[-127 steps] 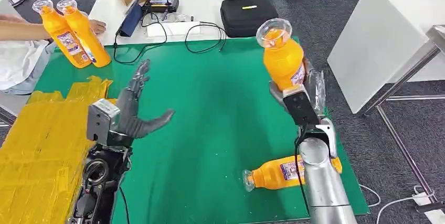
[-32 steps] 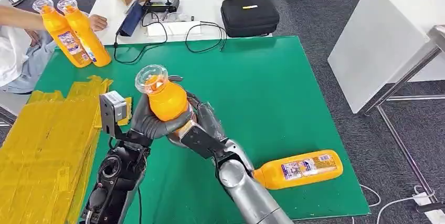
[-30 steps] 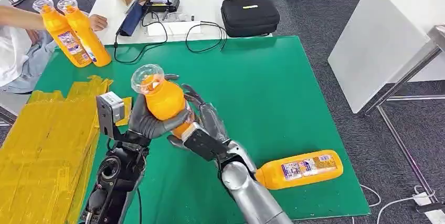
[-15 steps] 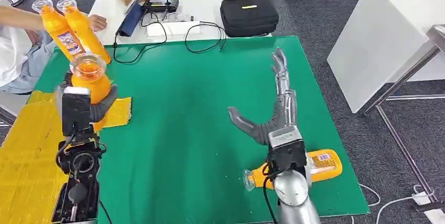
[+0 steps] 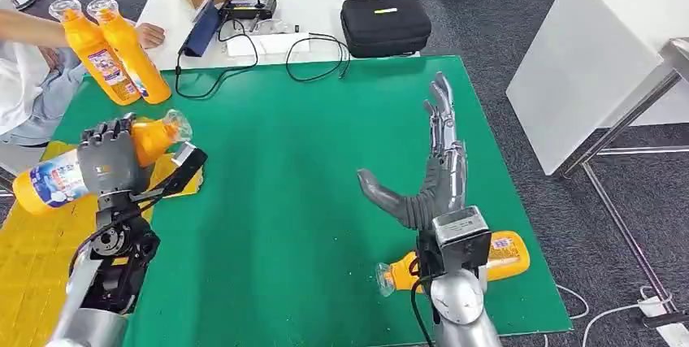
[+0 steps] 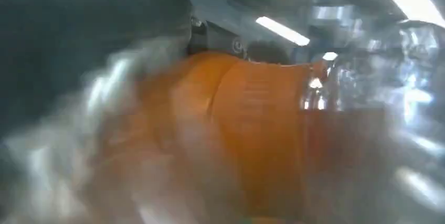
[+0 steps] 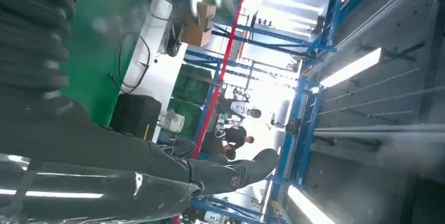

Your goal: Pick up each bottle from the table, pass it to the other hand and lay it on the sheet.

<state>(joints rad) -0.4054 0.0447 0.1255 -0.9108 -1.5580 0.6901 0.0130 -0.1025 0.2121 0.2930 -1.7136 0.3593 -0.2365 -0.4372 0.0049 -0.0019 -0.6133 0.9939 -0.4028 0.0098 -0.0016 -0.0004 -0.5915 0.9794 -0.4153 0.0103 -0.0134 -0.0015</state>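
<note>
One bottle (image 5: 89, 164) is now lying on its side in our left hand (image 5: 107, 162), whose fingers are wrapping its middle; half a second ago the same bottle was standing upright in that hand, so we are tipping it over the yellow sheet (image 5: 36, 241) at the left edge of the green bench (image 5: 309, 168). Its cap end is pointing toward the bench centre and its base is reaching out beyond the bench's left edge. We judge that it is not yet resting on the sheet, though the head view does not settle whether it is touching. In the left wrist view the bottle (image 6: 252, 129) is appearing as a blurred orange mass close to the lens, which suggests the wrist is turning quickly.

Our right hand (image 5: 431, 172) is holding nothing, with fingers spread and pointing upward, and it is staying over the right part of the bench, about where it was a moment ago. Just beneath its wrist a second bottle (image 5: 455, 264) is lying on the bench near the front edge. We are therefore reading the hand-over as complete, with laying down in progress and the next pick waiting. Two further bottles (image 5: 114, 50) are standing at the far left corner, beside a person's hand (image 5: 150, 36).
</note>
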